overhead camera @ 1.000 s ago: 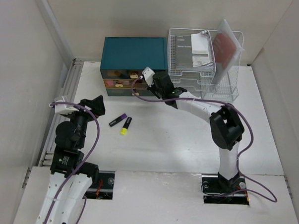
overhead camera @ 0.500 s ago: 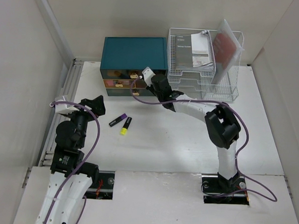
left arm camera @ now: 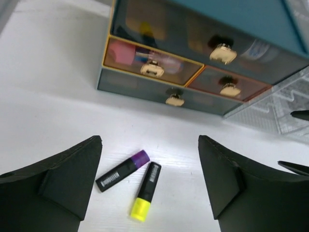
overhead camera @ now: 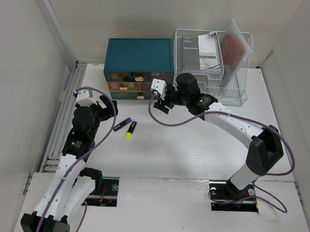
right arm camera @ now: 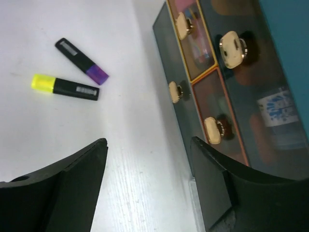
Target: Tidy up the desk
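Desk [overhead camera: 184,148] fills the middle of the overhead view, stretching from our two arm bases to the back wall, with pale walls on either side. At its rear stand a teal drawer chest [overhead camera: 139,53] and, just beside it, a white wire rack [overhead camera: 211,62] holding papers. Our left gripper [left arm camera: 148,142] hangs with jaws spread and nothing between them, above a purple-capped marker [left arm camera: 123,170] and a yellow-capped marker [left arm camera: 146,191] lying close together on the white top. Our right gripper [right arm camera: 148,141] is likewise released and empty, near the chest's drawer fronts.
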Available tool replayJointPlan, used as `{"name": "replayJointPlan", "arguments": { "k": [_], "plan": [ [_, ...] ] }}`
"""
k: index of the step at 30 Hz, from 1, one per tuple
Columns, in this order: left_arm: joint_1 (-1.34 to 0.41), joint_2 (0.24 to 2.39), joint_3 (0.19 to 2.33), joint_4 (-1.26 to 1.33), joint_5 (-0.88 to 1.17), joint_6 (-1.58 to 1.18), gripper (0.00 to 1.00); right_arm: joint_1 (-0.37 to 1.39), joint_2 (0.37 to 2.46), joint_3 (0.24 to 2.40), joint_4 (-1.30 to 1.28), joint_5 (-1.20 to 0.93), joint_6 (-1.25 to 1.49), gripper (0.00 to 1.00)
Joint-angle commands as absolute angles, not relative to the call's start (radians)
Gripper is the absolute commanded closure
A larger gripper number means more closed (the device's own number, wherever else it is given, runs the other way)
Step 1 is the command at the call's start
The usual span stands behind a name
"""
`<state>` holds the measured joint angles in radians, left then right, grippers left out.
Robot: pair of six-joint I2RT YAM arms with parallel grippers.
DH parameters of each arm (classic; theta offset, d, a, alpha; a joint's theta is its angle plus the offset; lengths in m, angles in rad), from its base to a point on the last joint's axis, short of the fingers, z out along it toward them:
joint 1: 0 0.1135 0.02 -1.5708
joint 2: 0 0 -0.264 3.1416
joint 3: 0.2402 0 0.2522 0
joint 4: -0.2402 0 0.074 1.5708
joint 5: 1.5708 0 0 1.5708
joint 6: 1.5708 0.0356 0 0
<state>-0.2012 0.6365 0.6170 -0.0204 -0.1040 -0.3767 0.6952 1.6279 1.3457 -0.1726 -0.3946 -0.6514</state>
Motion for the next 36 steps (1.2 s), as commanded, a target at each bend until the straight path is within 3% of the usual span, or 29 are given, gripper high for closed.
{"name": "replayJointPlan", "arguments": {
  "k": [1,3,7,9,16,24,36],
  "plan": [
    [-0.186,0.681,0.632,0.044,-0.035,-0.379,0.23,0.676,1.644,1.35,-0.194,-0.516,-0.594,0.25],
    [-0.186,0.716,0.609,0.08,0.024,-0.419,0.34,0.635,1.609,1.339,-0.152,-0.5,-0.526,0.24],
    [-0.173,0.798,0.563,0.191,0.083,-0.553,0.34,0.546,1.572,1.41,-0.143,-0.591,-0.359,0.2],
    [-0.173,0.833,0.51,0.292,0.095,-0.621,0.34,0.514,1.554,1.422,-0.143,-0.649,-0.296,0.0],
    [-0.221,1.129,0.549,0.504,0.037,-0.657,0.35,0.381,1.549,1.413,-0.143,-0.906,-0.172,0.0],
    [-0.232,1.377,0.506,0.869,0.093,-0.724,0.41,0.319,1.5,1.345,-0.045,-0.966,-0.092,0.15],
    [-0.271,1.689,0.531,1.192,0.095,-0.856,0.41,0.301,1.5,1.325,0.003,-0.976,-0.054,0.15]
  ]
}}
